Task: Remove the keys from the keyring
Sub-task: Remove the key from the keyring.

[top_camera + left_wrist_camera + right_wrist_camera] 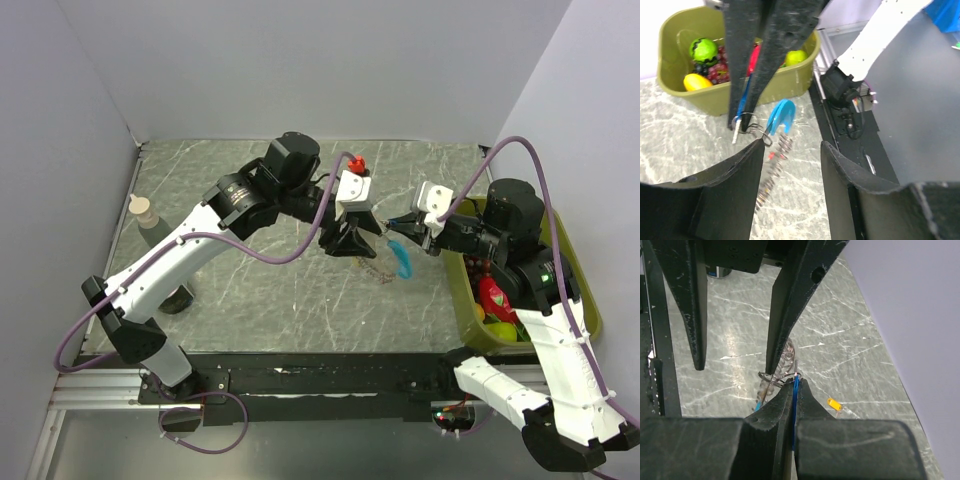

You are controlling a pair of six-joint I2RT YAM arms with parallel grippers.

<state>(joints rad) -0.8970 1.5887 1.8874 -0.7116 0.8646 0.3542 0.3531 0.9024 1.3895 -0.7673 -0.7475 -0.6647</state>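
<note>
My right gripper point(796, 382) is shut on the thin blue key point(796, 390), which hangs on a wire ring with the silvery coil-like keyring point(786, 357). In the left wrist view the right gripper's fingers point(742, 75) come down from the top and hold the blue key point(744, 99) above the chain point(771, 172), which carries a small red piece point(771, 156). The curved light-blue strip point(781, 114) lies beside it. My left gripper point(790, 155) is open, its jaws on either side of the chain. One left fingertip point(771, 367) touches the ring. The orange key point(834, 403) lies loose on the table.
An olive bin point(715, 102) of toy fruit stands at the right point(462, 290). A small bottle point(145, 215) stands by the left wall. A small red piece point(355, 163) shows by the left wrist. The black rail point(330, 375) runs along the near edge.
</note>
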